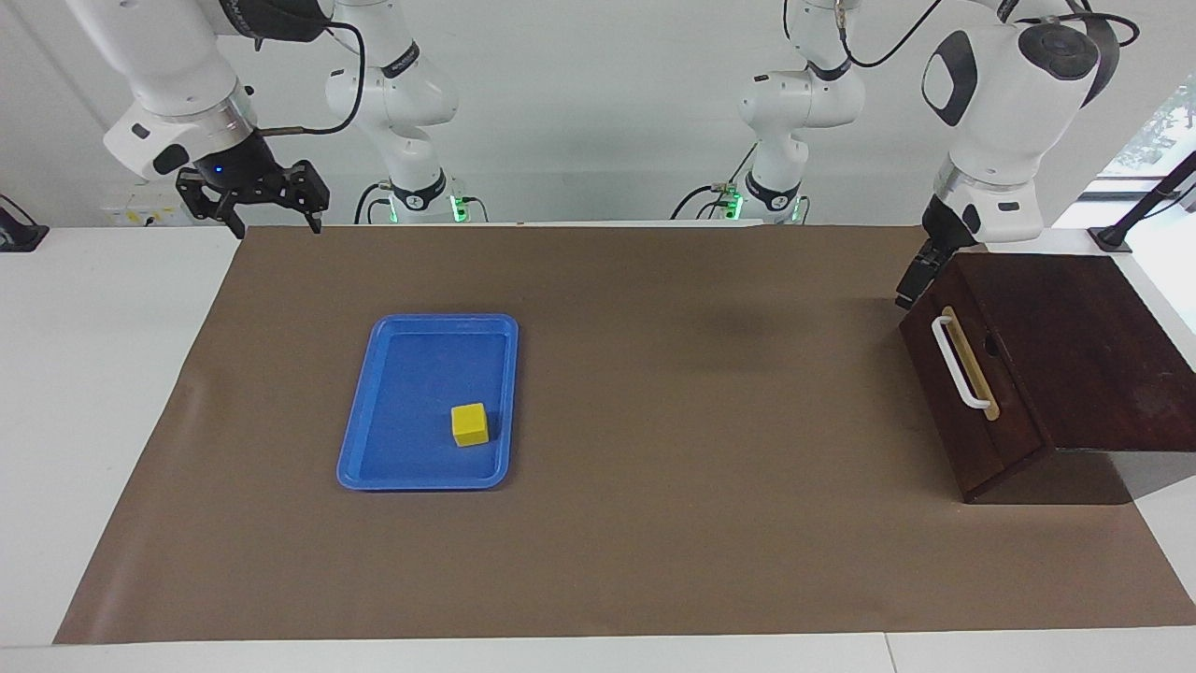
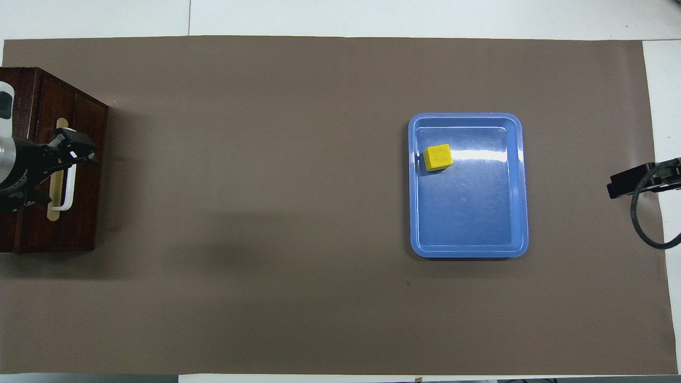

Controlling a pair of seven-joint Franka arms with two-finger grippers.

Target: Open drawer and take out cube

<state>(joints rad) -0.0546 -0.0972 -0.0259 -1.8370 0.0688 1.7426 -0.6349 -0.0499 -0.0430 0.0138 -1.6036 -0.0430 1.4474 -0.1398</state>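
One cube (image 1: 470, 424), small and yellow, is found resting in a blue tray (image 1: 360, 439) on the brown mat (image 1: 654, 542) covering the tabletop (image 1: 84, 374), toward the right arm's end; within the tray it lies at the end farther from the robots. One drawer (image 1: 972, 393), dark brown with a white bar handle (image 1: 960, 363), is seen pushed shut in its dark wooden box (image 1: 1093, 346) at the left arm's end. Right tool (image 1: 269, 225): raised over the mat's right edge, fingers spread wide, nothing held. Left tool (image 1: 911, 285): raised just beside the drawer front's upper corner, jaws taken as wide, nothing held.
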